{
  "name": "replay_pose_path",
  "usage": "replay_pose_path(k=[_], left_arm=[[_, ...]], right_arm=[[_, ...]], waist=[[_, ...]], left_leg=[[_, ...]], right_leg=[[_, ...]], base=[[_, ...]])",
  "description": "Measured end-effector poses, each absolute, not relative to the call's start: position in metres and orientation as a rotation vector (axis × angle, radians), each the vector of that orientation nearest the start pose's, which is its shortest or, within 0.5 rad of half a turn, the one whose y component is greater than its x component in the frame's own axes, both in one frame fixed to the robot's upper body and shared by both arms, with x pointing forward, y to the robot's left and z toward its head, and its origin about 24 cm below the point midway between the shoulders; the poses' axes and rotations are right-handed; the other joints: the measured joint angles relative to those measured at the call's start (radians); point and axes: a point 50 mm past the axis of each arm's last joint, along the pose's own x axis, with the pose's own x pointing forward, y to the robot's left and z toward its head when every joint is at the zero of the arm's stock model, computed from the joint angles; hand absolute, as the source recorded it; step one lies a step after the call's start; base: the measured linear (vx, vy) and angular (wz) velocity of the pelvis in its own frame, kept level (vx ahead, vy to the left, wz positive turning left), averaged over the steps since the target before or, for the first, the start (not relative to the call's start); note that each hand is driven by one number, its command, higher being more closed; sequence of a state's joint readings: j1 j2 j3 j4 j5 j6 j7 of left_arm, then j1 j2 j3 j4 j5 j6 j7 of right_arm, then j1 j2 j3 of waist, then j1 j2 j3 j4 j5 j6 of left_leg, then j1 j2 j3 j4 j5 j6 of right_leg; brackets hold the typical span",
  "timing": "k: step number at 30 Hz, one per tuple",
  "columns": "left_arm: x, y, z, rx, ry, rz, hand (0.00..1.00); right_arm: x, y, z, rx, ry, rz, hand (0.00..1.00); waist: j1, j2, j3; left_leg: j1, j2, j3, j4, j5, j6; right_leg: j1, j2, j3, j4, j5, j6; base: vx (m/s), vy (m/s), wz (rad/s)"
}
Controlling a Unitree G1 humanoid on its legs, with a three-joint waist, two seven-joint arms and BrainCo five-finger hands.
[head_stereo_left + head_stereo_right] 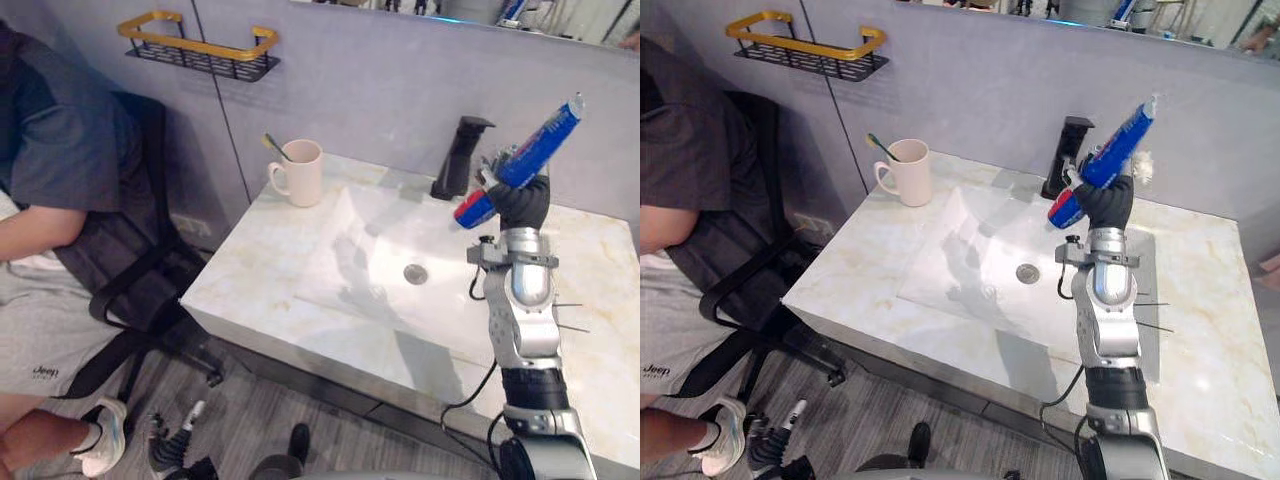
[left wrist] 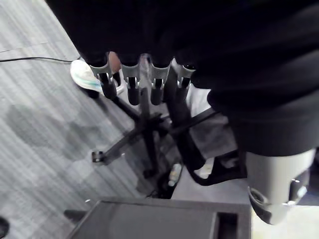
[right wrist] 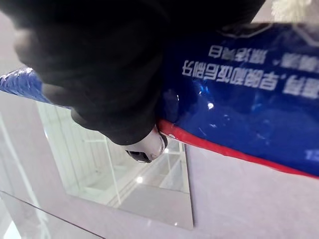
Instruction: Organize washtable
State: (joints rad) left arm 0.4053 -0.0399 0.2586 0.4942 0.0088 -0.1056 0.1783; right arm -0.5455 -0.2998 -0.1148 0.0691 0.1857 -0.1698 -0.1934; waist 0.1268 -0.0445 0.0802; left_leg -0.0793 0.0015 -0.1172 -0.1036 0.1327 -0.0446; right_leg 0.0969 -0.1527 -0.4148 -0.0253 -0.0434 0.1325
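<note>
**A:** Where is the toothpaste?

**B:** Up in the air. The right hand (image 1: 520, 200) has its fingers curled round the toothpaste tube (image 1: 537, 148) near its red lower end. It holds the tube slanted above the far right part of the sink (image 1: 375, 235), near the black tap (image 1: 460, 157). Most of the blue length sticks out above the fist.

**A:** And the other hand?

**B:** The left hand (image 2: 132, 82) hangs over the floor (image 2: 45, 129) with its fingers straight. It has nothing in it.

**A:** How do you think that tube will handle?

**B:** I'd say it is light and soft. The skin looks glossy in the right wrist view, so it could slide through a loose hold. If the hand squeezes hard the body will dent and paste will be pushed toward the cap. A drop shouldn't break it.

**A:** So is that a good place to hold it?

**B:** Probably. A tube tends to be stiffest near the cap end and gives least there. The free end may wag when the arm swings.

**A:** Where should it go?

**B:** My guess is the white mug (image 1: 300, 172) at the back left of the worktop (image 1: 250, 275), which already has a toothbrush (image 1: 275, 148) in it. The tube should go in end first and upright, so it doesn't tip the mug over.
</note>
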Motion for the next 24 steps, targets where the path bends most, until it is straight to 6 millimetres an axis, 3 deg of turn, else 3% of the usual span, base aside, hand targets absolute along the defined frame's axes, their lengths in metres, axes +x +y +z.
replay_pose_path(k=[5,11,17,24], left_arm=[[0.083,0.211,-0.121,0.067,0.801,0.412,0.0],[0.098,0.213,-0.119,0.102,0.772,0.354,0.0],[0.11,0.212,-0.116,0.112,0.736,0.333,0.0],[0.121,0.208,-0.113,0.123,0.702,0.299,0.0]], right_arm=[[0.342,-0.194,0.279,-0.037,-0.805,-0.189,1.0],[0.352,-0.179,0.326,-0.043,-0.885,-0.191,1.0],[0.358,-0.174,0.351,-0.053,-0.906,-0.211,1.0],[0.365,-0.177,0.35,-0.048,-0.867,-0.242,1.0]], waist=[[0.055,-0.018,0.023],[0.087,-0.021,0.069],[0.129,-0.021,0.118],[0.165,-0.02,0.149]], left_leg=[[-0.036,0.012,-0.031,0.006,0.015,-0.006],[-0.073,0.015,-0.077,0.006,0.026,-0.016],[-0.118,0.013,-0.124,0.007,0.038,-0.024],[-0.158,0.012,-0.154,0.007,0.045,-0.03]], right_leg=[[-0.013,0.015,-0.03,-0.014,0.006,-0.008],[-0.016,0.031,-0.082,-0.03,0.005,-0.009],[-0.034,0.042,-0.129,-0.041,0.005,-0.01],[-0.052,0.052,-0.165,-0.049,0.002,-0.012]], base=[[0.0,-0.039,0.14],[0.0,-0.032,0.23],[0.0,-0.012,0.22],[0.01,0.0,0.15]])
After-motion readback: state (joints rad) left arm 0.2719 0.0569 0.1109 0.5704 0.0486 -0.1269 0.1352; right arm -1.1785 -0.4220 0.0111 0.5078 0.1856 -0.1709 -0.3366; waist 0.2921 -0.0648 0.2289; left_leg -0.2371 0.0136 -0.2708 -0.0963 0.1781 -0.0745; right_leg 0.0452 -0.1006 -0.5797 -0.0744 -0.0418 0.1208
